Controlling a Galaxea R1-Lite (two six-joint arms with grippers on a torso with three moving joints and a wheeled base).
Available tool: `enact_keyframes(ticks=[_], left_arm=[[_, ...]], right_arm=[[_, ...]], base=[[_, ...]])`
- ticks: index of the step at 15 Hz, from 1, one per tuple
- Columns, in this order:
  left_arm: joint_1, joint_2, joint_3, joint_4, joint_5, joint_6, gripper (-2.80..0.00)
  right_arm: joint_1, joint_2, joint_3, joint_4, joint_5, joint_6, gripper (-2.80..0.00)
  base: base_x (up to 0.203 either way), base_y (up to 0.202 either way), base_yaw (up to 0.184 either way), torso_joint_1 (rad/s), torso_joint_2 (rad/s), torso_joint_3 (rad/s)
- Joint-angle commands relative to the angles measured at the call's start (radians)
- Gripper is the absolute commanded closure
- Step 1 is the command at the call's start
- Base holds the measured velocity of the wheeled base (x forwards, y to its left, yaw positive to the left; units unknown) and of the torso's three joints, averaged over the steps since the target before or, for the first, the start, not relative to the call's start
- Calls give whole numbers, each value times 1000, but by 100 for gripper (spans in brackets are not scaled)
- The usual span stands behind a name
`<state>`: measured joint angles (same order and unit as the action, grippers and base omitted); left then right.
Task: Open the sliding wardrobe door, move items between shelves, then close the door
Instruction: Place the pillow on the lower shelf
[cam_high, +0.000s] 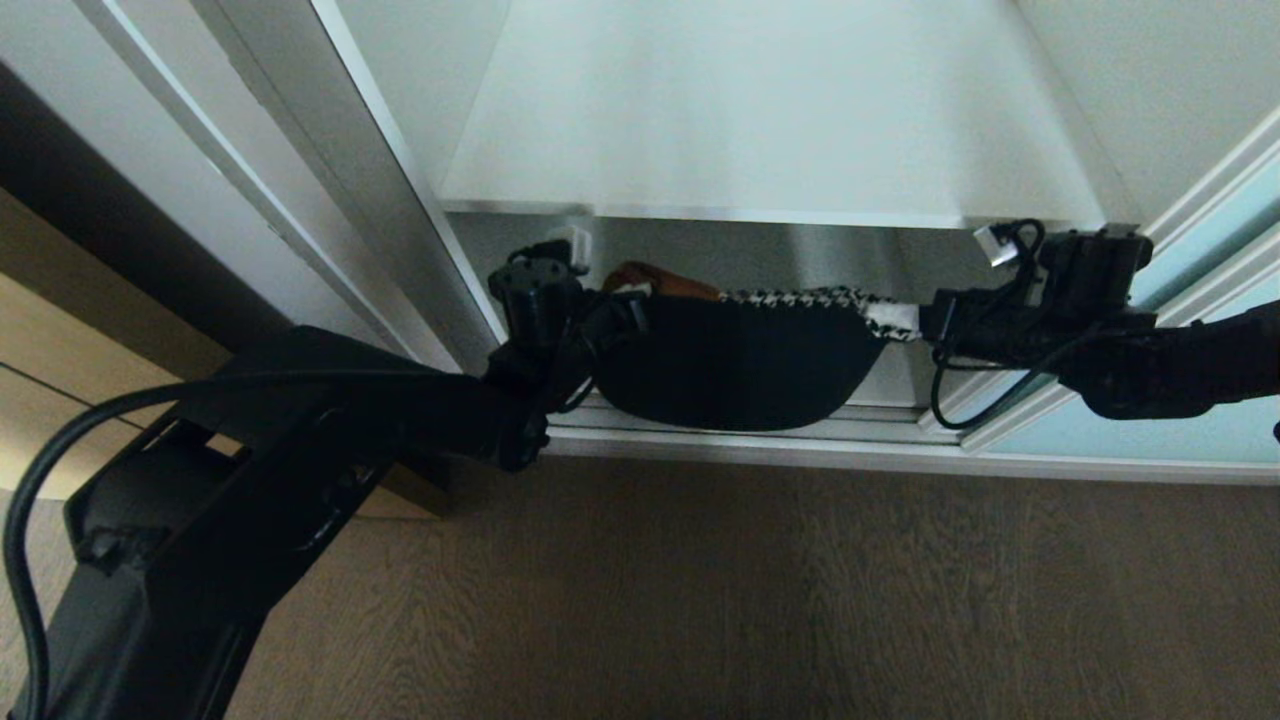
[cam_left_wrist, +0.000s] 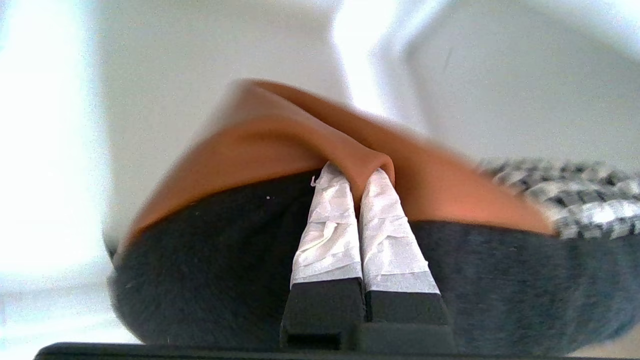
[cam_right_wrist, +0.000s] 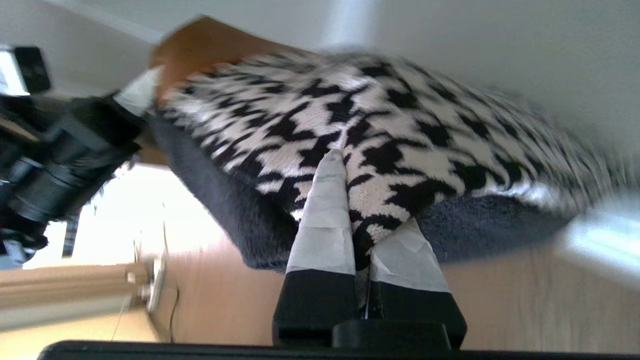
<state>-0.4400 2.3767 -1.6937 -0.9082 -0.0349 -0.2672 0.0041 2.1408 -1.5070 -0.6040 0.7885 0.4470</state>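
1. Here, from the head view, we hold the cushion (cam_high: 728, 360) slung between both arms at the wardrobe's open front, under the white shelf (cam_high: 770, 140); its long axis runs side to side, left pincer (cam_high: 612, 312) and right pincer (cam_high: 915, 322) each at one end, forearms reaching inward and level.
2. In the left wrist view, our left pincer (cam_left_wrist: 357, 175) is clenched on the rust-brown part (cam_left_wrist: 280, 145).
3. In the right wrist view, our right pincer (cam_right_wrist: 350, 200) is pinching the houndstooth part (cam_right_wrist: 380, 120).

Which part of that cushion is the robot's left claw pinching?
The rust-brown part: the left gripper pinches its fold, while the right gripper grips the black-and-white houndstooth part.
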Motion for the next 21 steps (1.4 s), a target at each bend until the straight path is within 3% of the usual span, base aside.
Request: enact_keyframes(ticks=[1,3,7,12,14,18,21], left_arm=[[0,-46,-152,18,-3,23,0],[5,-56,-176,3,-11,95,0],[14,96,-150,-51,-37,106,0],[33,397,-199,-37,-42,140,0],[46,455,-234,42,-44,150,0],[47,420,-185,167,-30,119,0],[49,363,-210,480,-20,97,0]], right_arm=[[17,-78,-95,-16,24,20,0],[19,-90,-92,-122,54,25,0],[15,98,-63,-257,56,69,0],[-23,425,-109,-266,34,61,0],[-34,474,-179,-137,-21,54,0],[-36,367,-200,175,-40,47,0],[-27,348,-262,331,-41,47,0]], base=[[0,0,0,0,0,0],[0,0,0,0,0,0],[0,0,0,0,0,0],[0,0,0,0,0,0],[0,0,0,0,0,0],[0,0,0,0,0,0],[0,0,0,0,0,0]])
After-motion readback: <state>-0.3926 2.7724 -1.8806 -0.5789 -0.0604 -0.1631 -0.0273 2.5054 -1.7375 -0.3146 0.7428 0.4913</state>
